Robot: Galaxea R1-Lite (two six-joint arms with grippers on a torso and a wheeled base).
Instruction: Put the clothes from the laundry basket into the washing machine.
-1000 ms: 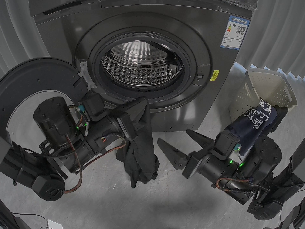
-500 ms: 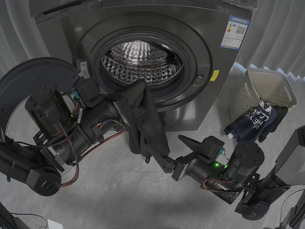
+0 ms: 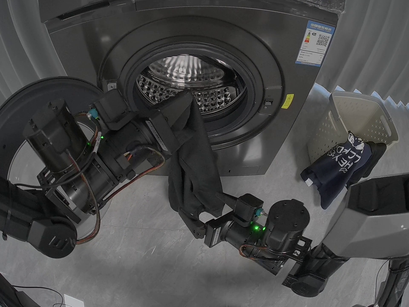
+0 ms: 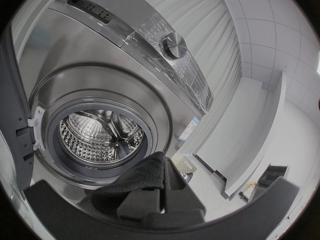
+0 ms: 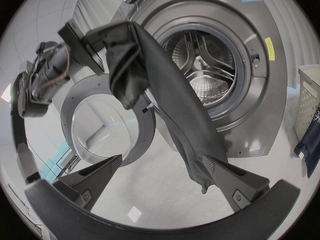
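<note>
My left gripper [image 3: 181,107] is clenched on a dark garment [image 3: 196,167] and holds it up at the 7 o'clock edge of the open drum [image 3: 191,86] of the washing machine [image 3: 272,56]. The cloth hangs from my fingers down across the machine's lower front, outside the drum.

My right gripper [image 3: 204,212] sits at 6 o'clock of the garment, released, with its jaws spread wide. One finger rests against the cloth's lowest fold.

The machine's door [image 3: 42,103] stands swung open at 9 o'clock. The laundry basket [image 3: 362,107] stands on the floor [image 3: 140,256] at 4 o'clock of the machine. A navy printed shirt [image 3: 336,163] is draped over its near rim, with another dark piece [image 3: 377,150] just beside it.
</note>
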